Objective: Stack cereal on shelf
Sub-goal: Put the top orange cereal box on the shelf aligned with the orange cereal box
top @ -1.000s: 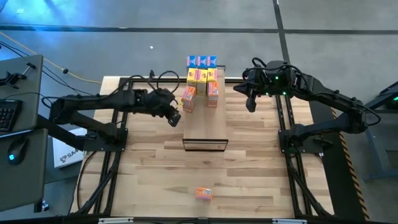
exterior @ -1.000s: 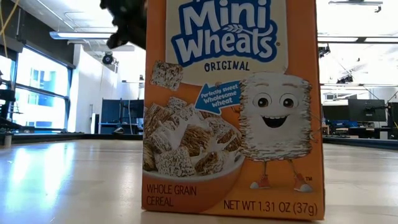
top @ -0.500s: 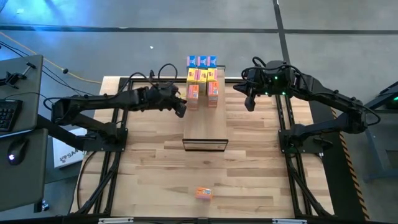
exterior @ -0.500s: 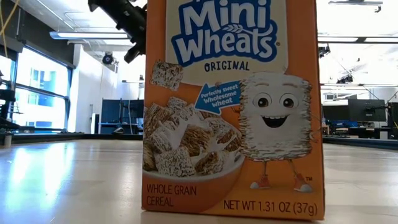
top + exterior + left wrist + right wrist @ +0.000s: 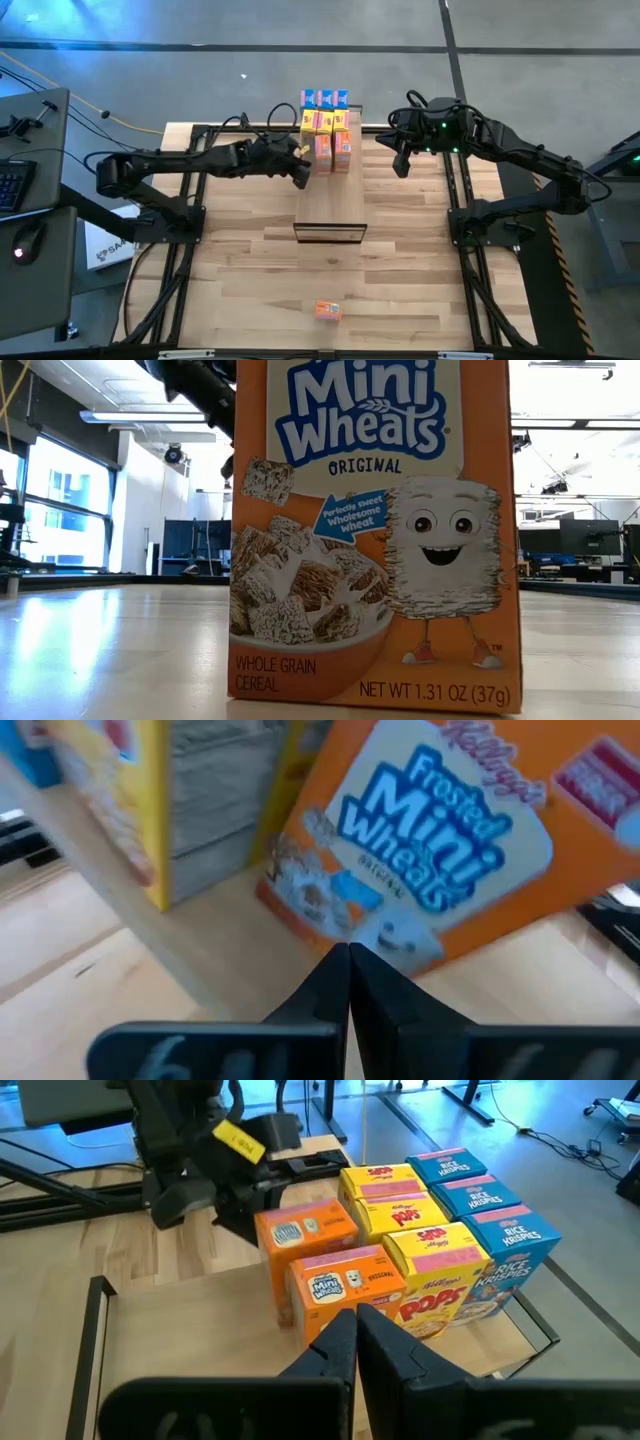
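Left gripper: the left gripper (image 5: 301,168) has its fingers pressed together and carries nothing.
Right gripper: the right gripper (image 5: 402,162) waits beside the shelf (image 5: 330,205), fingers also pressed together, no load.
Cereal: the cereal (image 5: 440,1245) stands in a group just ahead of both grippers. An orange box (image 5: 420,850) stands upright just ahead of the left fingertips. I cannot tell if they touch it.
Loose box: one loose box (image 5: 327,311) lies well behind both grippers, near the table's front edge.
Handling: you should expect light, thin cardboard that tips easily. Take a box by its two narrow sides, gently.
Surface: the table (image 5: 240,270) is smooth wood, so boxes probably slide.
Room: a bright open hall with windows and desks.
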